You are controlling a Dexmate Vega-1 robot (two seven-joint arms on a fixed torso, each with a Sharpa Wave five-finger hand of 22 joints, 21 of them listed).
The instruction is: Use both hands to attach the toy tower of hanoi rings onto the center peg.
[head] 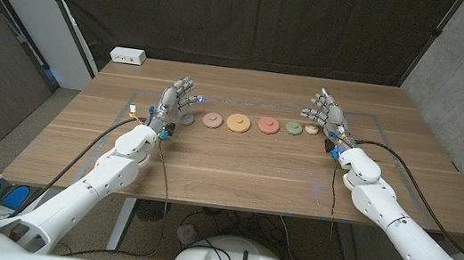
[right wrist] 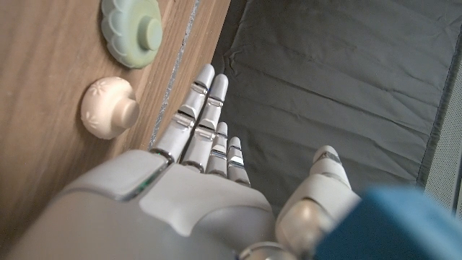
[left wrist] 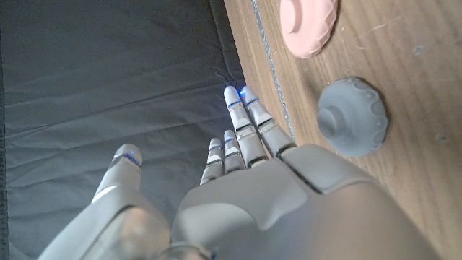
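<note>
Both arms enter from the near corners; the left hand (head: 178, 99) and right hand (head: 326, 110) stand raised over the wooden surface (head: 235, 171) with fingers spread, grasping nothing. Between them, along the far half, the pieces lie in a row from left to right: grey piece (head: 184, 119), pink ring (head: 213, 120), orange ring (head: 237, 123), red ring (head: 269, 126), green ring (head: 293, 127), cream piece (head: 312, 129). No separate upright centre peg can be identified; several pieces carry a central knob. Risks, as judged: the grey and cream pieces sit just beside the fingertips and may be knocked or slid on approach; low flat rings offer little grip and may slip; both hands converging on the centre could collide.
</note>
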